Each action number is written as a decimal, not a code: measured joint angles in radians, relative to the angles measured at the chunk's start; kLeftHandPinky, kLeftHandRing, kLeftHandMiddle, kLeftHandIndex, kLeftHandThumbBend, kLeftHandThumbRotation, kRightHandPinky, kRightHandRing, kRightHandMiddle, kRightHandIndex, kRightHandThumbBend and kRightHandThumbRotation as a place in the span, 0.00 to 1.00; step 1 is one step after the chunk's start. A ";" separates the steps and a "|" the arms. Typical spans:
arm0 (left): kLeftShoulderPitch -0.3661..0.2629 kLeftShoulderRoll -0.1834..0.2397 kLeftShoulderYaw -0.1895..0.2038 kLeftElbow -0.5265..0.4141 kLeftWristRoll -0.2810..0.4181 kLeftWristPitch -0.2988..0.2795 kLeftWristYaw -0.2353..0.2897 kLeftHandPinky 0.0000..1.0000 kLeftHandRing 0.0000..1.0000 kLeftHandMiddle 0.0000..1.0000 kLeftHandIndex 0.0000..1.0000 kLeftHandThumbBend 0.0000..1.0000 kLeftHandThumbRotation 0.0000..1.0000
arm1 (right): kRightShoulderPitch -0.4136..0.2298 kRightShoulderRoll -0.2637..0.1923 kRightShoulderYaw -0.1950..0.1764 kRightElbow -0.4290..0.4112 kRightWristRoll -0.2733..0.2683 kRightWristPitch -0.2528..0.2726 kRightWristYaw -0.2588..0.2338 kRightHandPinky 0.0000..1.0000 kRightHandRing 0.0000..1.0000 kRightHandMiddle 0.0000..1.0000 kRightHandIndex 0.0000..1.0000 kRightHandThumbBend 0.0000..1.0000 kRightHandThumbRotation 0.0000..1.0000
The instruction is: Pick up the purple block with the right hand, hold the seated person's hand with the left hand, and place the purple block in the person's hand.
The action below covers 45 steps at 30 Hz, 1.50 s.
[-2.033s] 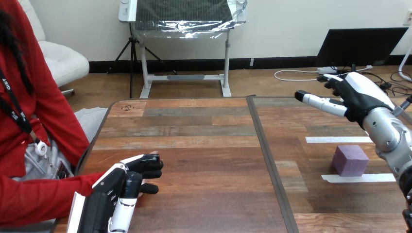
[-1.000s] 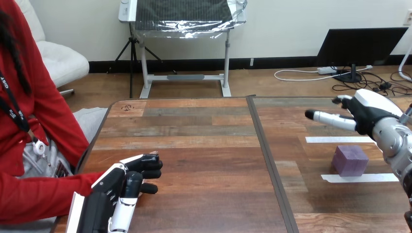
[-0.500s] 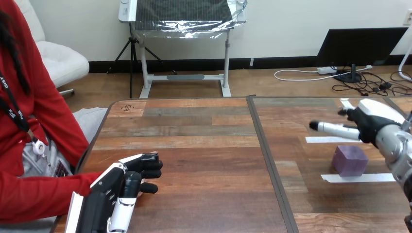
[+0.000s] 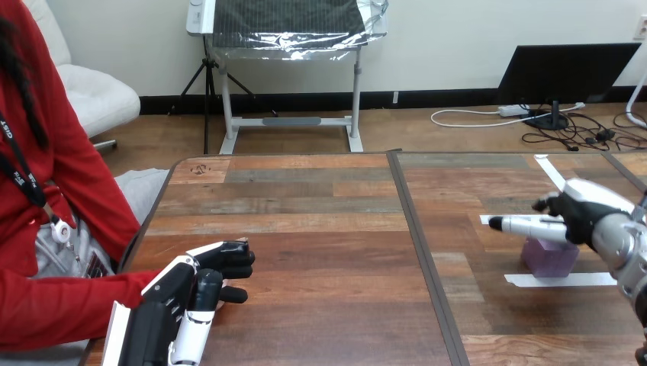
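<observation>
Pick-up step: my right hand [image 4: 584, 215] hovered just above the purple block [image 4: 549, 261] at the table's [image 4: 320, 229] right side, fingers straight, grasping nothing. My left hand [image 4: 187, 293] lay over the person's hand [image 4: 241, 242]; whether it gripped, I couldn't tell. Next, I judged, the right hand needed lowering and closing round the block.

1. The person's hand [image 4: 242, 242] is almost all hidden under the left hand [image 4: 179, 301], whose fingers curl round it. Only a small tip peeks out on the far side.
2. The near part of the left hand is cut off by the bottom edge.
3. The top of the purple block [image 4: 548, 261] is hidden behind a finger of the right hand [image 4: 584, 212]. I cannot tell if they touch.
4. The right arm [image 4: 622, 244] runs off the right edge.
5. The person's red sleeve [image 4: 61, 309] runs off the left edge.
</observation>
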 measured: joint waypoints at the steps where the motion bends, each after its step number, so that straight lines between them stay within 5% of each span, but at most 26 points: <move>1: 0.000 0.000 0.000 0.000 0.000 0.000 0.000 0.58 0.68 0.69 0.65 0.48 0.88 | 0.002 0.000 0.001 0.000 -0.001 0.003 0.002 0.84 0.92 0.93 0.91 0.75 0.91; 15: 0.001 0.000 0.003 0.000 -0.008 0.001 -0.005 0.58 0.68 0.69 0.65 0.49 0.87 | 0.019 0.000 0.008 0.000 0.001 0.019 0.064 0.87 0.95 0.95 0.94 0.78 0.92; 45: 0.001 0.000 0.009 -0.001 -0.012 0.004 -0.016 0.58 0.68 0.69 0.64 0.54 0.87 | -0.001 0.000 0.012 -0.004 -0.004 0.048 0.152 0.78 0.95 0.96 0.95 0.81 0.63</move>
